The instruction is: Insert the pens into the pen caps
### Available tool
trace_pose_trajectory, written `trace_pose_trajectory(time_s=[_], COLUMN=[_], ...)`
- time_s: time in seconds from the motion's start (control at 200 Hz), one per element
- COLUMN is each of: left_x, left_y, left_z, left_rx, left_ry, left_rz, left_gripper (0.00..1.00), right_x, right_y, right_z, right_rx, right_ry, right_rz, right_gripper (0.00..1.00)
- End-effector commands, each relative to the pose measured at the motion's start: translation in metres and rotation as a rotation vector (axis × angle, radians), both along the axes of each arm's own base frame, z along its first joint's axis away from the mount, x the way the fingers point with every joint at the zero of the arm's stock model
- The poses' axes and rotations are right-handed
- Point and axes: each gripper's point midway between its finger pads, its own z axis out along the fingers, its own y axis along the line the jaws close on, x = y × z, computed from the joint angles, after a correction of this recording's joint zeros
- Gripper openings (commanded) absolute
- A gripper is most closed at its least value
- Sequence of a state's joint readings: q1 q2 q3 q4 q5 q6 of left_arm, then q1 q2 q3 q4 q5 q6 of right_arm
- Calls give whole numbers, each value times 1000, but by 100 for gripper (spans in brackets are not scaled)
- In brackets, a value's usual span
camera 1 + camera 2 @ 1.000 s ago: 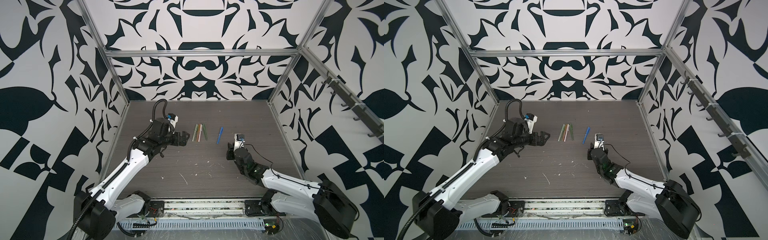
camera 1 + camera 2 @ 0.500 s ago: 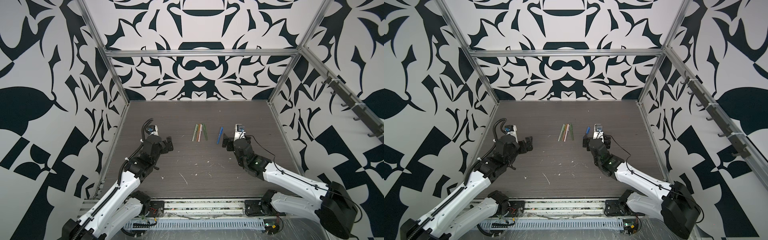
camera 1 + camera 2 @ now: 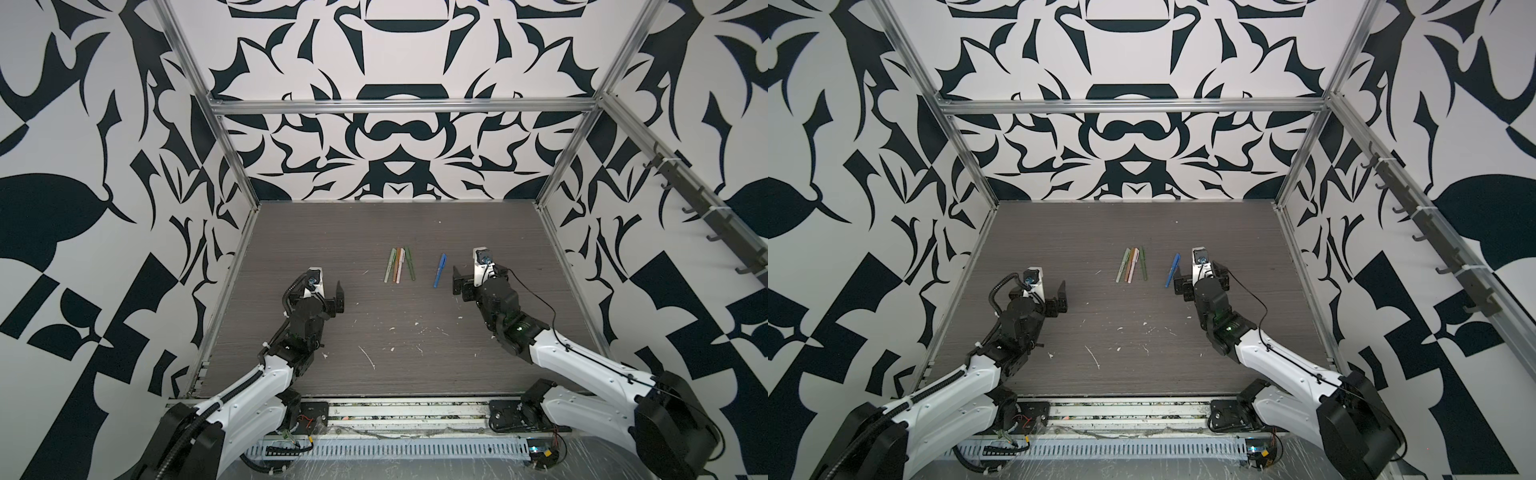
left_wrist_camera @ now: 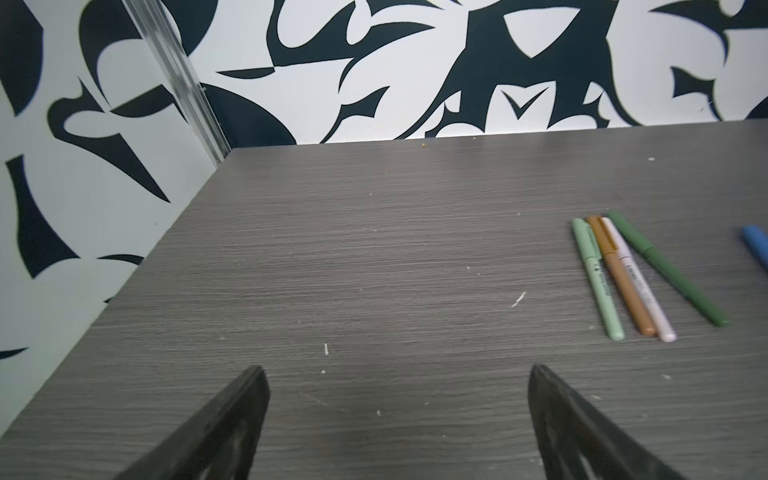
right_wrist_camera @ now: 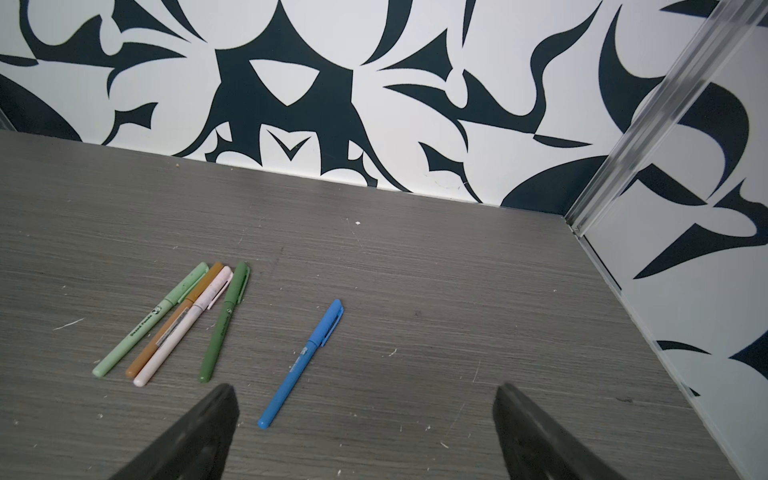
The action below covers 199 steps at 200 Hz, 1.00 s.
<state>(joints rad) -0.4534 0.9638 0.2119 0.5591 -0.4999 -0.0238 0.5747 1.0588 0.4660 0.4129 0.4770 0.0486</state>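
Since all five pens (image 3: 398,266) lie capped on the bench (image 3: 374,232), the job looks done — what remains is risk on the retreat. Both spread wide, empty: left end effector (image 4: 397,370), right end effector (image 5: 365,386). The right one sits just beside the blue pen (image 5: 301,361); a careless sweep could roll it. The other four lie bunched close — nudge one, all shift. The blue cap (image 5: 330,322) may be seated loosely; can't tell.

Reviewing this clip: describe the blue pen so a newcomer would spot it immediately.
On the grey wood-grain table, four pens lie side by side near the middle. Between them and the right gripper lies the blue pen, capped. It is the only blue one and touches no other pen.
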Motion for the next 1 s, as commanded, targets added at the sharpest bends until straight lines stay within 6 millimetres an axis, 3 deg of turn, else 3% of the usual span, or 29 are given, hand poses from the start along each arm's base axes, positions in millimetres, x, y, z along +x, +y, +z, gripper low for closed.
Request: trace_pose_trajectory(time_s=[0.0, 0.205, 0.32, 0.41, 0.48, 0.58, 0.69, 0.8, 0.99], left_x=[15, 35, 49, 60, 63, 67, 80, 82, 82], left_y=[-5, 27, 36, 50, 52, 56, 55, 55, 55], left_z=[31, -12, -17, -44, -40, -50, -51, -57, -56], left_rx=[89, 71, 38, -26, -24, -58, -47, -63, -64], left_ry=[-119, -40, -88, -33, -89, 33, 41, 108, 91], left_rz=[-47, 2, 17, 39, 34, 54, 34, 32, 32], left_gripper=[99, 99, 99, 99, 99, 99, 99, 99, 99], right_x=[4, 8, 9, 7, 7, 7, 10, 15, 29], right_y=[3, 6, 4, 0, -4, -8, -9, -11, -47], right_z=[14, -7, -14, -18, -18, -23, -31, -40, -52], right_rx=[-8, -42, -55, -61, -66, -84, -120, -175, -178], right_ry=[-73, -4, 8, 7, 3, 12, 34, 63, 43], right_rz=[42, 82, 83, 73, 67, 68, 93, 148, 52], right_gripper=[99, 99, 99, 99, 99, 99, 99, 99, 99])
